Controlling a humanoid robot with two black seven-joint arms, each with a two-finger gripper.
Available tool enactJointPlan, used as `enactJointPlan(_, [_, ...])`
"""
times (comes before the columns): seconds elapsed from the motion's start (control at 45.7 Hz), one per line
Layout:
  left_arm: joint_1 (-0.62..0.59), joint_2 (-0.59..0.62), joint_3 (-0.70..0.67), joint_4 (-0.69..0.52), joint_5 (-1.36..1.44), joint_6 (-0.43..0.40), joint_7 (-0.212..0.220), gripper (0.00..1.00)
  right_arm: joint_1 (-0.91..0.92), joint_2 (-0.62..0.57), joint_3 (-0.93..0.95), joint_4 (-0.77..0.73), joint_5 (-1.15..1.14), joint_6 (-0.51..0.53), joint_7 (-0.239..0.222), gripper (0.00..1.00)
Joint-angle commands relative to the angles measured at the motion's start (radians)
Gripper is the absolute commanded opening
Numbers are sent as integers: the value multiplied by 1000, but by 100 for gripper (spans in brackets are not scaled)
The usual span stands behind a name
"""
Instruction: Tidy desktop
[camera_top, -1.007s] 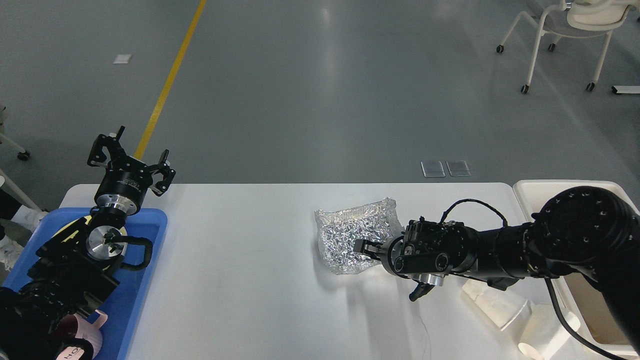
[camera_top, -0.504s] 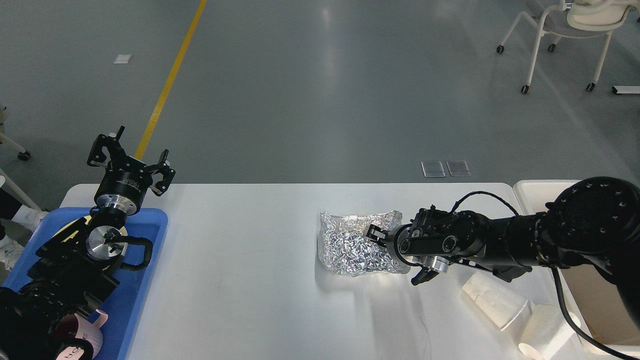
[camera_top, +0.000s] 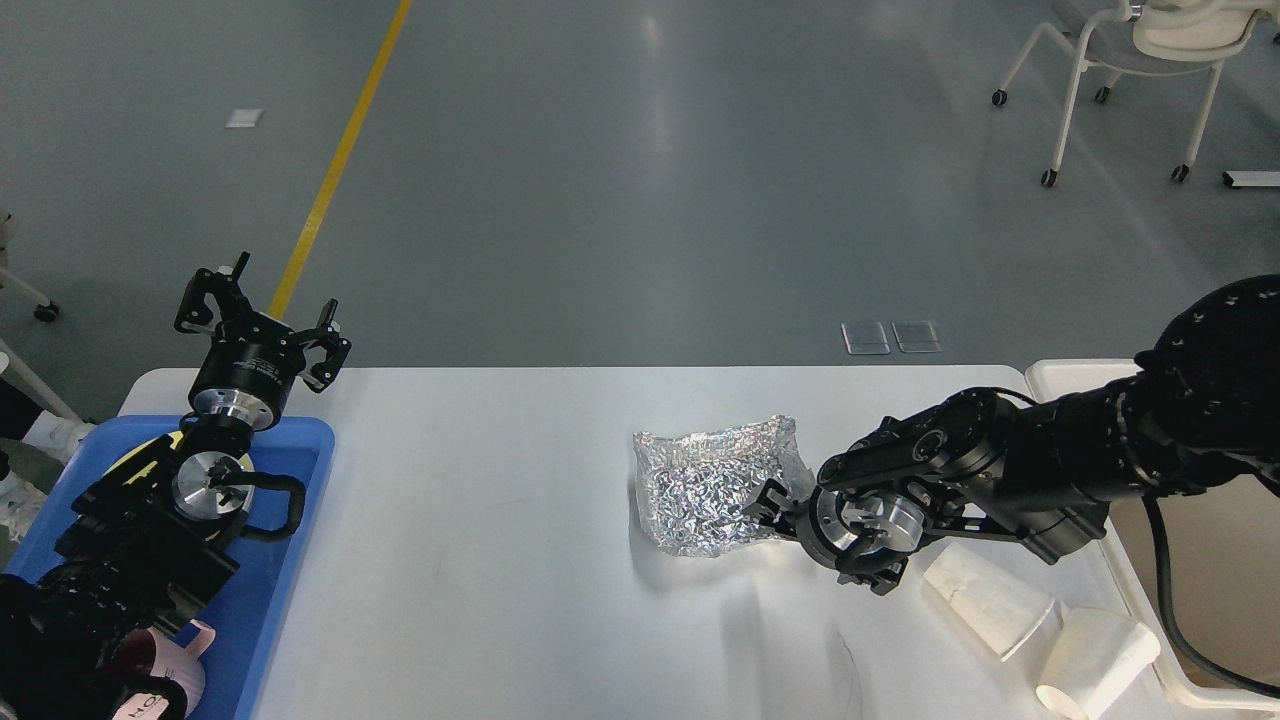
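Since the earlier frames the right gripper (camera_top: 775, 505) has rotated and moved toward the near right corner of the crumpled foil sheet (camera_top: 712, 488), and that side of the sheet now sits slightly raised. The jaws are seen dark and partly end-on against the foil; they are open, not clenched on its edge. The foil lies on the desktop (camera_top: 500, 520), extending left and away from the right gripper, with the gripper above the sheet's right edge. Two paper cups (camera_top: 1040, 620) lie on their sides behind the gripper, toward the arm's wrist, just beside it. The left gripper (camera_top: 262, 322) hangs with jaws spread, empty, above the far end of the blue tray (camera_top: 290, 560).

Hazards, as judged: thin foil may tear or slip if pinched only at the margin. A wrist sweep rearward could knock the cups off the desktop.
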Motion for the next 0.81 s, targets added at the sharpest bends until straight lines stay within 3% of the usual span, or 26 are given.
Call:
enactJointPlan(0.0, [0,0,0,0,-1,0,0,100,-44,12,16,-44,32,-50,4,98])
enactJointPlan(0.35, [0,0,0,0,1,0,-2,100,-206,21,181,-196,23,-139,10,85])
enactJointPlan(0.547, [0,0,0,0,-1,0,0,99,-245,50,209,-258,18,-174,12,49])
enactJointPlan(0.744, [0,0,0,0,-1,0,0,99,-280,72,209,-285,17,-174,12,2])
enactJointPlan(0.788, [0,0,0,0,-1,0,0,99,-286,79,209,-294,17,-176,12,0])
